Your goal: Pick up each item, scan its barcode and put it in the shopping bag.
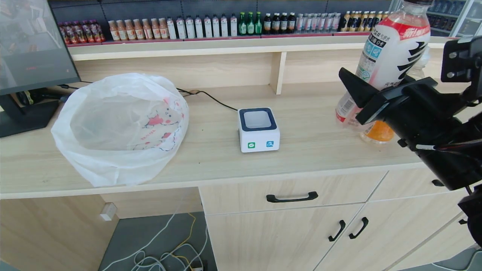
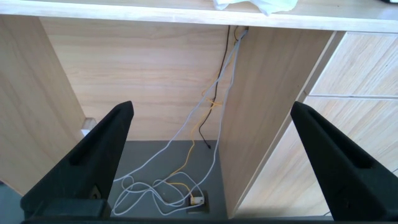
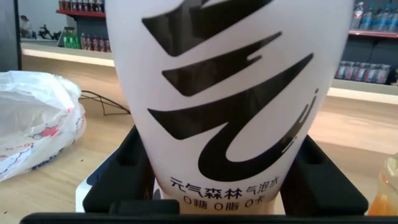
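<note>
My right gripper [image 1: 363, 96] is shut on a white drink bottle [image 1: 391, 45] with black stripes and a red band, held tilted above the right end of the counter. In the right wrist view the bottle [image 3: 230, 74] sits between the black fingers [image 3: 121, 171]. The white scanner [image 1: 258, 130] with a blue-rimmed window stands mid-counter, to the left of the held bottle. A white plastic shopping bag [image 1: 120, 128] lies open at the left. An orange drink bottle [image 1: 378, 132] stands behind the gripper. My left gripper [image 2: 212, 109] is open below counter level, holding nothing.
A monitor [image 1: 30, 49] stands at the counter's far left, with a black cable [image 1: 211, 98] running behind the scanner. A raised shelf ledge [image 1: 226, 47] backs the counter. Below are drawers and doors with black handles [image 1: 292, 197] and loose cables [image 2: 168, 186] on the floor.
</note>
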`<state>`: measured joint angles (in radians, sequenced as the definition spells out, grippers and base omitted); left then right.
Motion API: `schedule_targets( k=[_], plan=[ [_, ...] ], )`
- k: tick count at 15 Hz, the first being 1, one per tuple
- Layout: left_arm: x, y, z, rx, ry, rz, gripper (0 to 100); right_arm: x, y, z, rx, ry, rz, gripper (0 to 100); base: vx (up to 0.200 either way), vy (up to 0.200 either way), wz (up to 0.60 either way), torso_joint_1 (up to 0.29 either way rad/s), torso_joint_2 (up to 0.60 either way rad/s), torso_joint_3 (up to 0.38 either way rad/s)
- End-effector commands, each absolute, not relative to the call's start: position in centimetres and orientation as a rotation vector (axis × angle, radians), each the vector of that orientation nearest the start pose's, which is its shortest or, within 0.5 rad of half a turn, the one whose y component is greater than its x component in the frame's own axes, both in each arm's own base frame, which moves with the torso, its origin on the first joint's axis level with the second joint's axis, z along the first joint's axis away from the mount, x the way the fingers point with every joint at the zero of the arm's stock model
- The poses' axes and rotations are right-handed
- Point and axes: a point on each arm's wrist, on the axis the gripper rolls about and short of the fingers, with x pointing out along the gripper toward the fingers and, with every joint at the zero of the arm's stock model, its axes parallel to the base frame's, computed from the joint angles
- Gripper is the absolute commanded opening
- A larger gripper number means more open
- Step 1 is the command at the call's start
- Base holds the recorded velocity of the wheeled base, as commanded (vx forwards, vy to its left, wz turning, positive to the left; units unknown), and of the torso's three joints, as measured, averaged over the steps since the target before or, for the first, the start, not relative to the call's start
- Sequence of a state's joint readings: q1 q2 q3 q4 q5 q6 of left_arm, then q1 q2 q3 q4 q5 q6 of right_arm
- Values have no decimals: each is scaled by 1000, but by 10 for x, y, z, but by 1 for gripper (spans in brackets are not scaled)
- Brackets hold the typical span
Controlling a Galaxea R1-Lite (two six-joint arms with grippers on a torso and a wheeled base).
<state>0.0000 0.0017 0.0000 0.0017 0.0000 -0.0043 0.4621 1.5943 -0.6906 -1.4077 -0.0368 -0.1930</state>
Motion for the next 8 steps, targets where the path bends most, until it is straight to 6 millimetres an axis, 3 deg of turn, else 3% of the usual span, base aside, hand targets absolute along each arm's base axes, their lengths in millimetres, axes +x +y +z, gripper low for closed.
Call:
schedule_targets(
  k=[1,8],
  plan=[
    [-23,0,75,-3,3,0,100,239,118,255,-63,-522,359,0,0,200,0,-7,2,12],
    [-23,0,75,-5,3,0,100,249,120,251,-53,-537,268,0,0,200,0,2,3,2]
  ],
)
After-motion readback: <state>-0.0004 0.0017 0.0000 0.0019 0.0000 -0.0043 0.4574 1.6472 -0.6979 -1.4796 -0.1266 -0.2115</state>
